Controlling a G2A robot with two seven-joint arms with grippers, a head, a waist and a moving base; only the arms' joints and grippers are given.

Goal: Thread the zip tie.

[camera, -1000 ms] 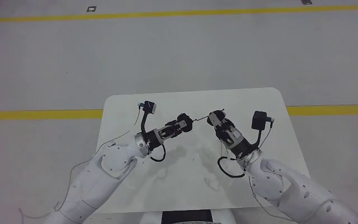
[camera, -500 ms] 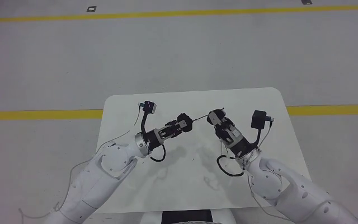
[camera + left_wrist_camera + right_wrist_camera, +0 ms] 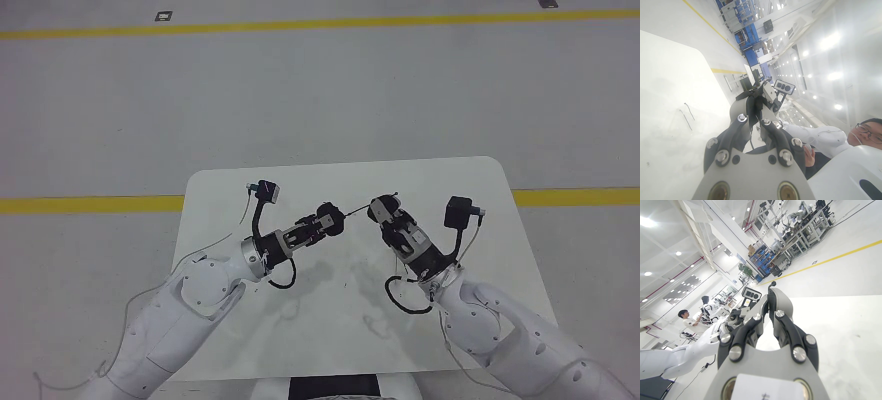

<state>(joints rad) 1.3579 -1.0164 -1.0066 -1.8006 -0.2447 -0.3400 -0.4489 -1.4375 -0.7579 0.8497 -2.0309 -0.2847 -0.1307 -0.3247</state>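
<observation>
1. Zip tie (image 3: 358,209) hangs in mid-air over the white table (image 3: 450,190), strung btwn the left gripper (image 3: 330,218) & the right gripper (image 3: 384,208); its head end pokes out just past the right gripper's tips
2. Just changed: over the last sec the right gripper has edged a touch toward the left gripper, wrist cam shifting w/ it; left arm hasn't budged, tie's line looks the same
3. What that means, as a judgement: gap btwn the two ends is being closed up for the feed; no loop seen yet, so threading prob. still at the line-up stage
4. Tool state: right gripper's fingers pressed together, pinching the strap just below the head; left gripper's fingers also drawn together & appear to pinch the strap's far end, tho dark padding hides the exact contact
5. Containers: no tray, box or bin among the task's things – the tie is carried by the grippers alone
6. Left wrist view also picks up two thin dark strands (image 3: 690,111) lying side by side on the table; spare ties or shadows, can't tell
</observation>
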